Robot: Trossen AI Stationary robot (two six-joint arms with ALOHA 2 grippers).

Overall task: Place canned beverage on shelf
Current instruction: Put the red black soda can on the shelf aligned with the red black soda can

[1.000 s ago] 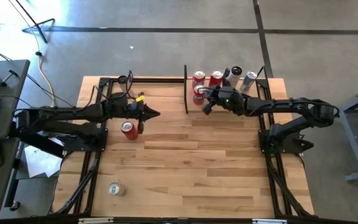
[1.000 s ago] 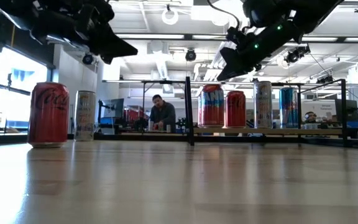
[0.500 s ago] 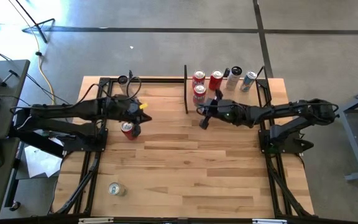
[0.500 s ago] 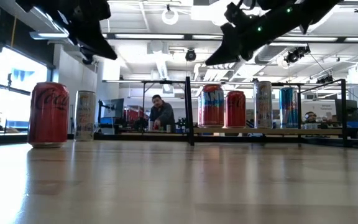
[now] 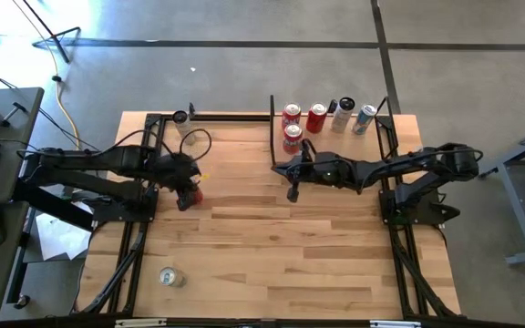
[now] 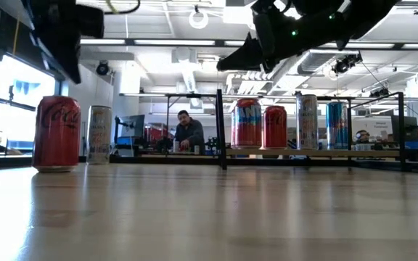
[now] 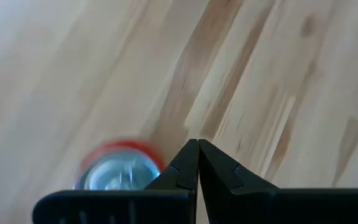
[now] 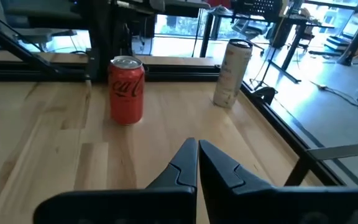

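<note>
Grippers first: my left gripper (image 5: 186, 193) hangs over the red can (image 5: 192, 194) on the table (image 5: 272, 255), at about nine o'clock from the table's middle in the high view. My left wrist view shows the fingers (image 7: 185, 171) pressed together with no gap, holding nothing, and the can top (image 7: 118, 175) sits beside the tips, not between them. In the low view that can (image 6: 56, 133) stands upright on the table, apart from my left arm above it. My right gripper (image 5: 292, 189) hangs over bare wood just short of the shelf (image 5: 335, 137), near twelve o'clock of the table's middle. Its fingers (image 8: 188, 165) are likewise closed tip to tip and empty; past them the right wrist view shows the red can (image 8: 127, 89) and a pale slim can (image 8: 231, 72), both upright and well apart from my fingertips. The shelf lies at the table's one o'clock corner and carries five upright cans: two red ones (image 5: 315, 116) at the back, one (image 5: 292, 135) in front of them, then a pale can (image 5: 343, 113) and a blue can (image 5: 365, 117). Another can (image 5: 169, 277) rests near the seven o'clock corner of the table. A person (image 6: 189, 133) shows in the room beyond the table.
</note>
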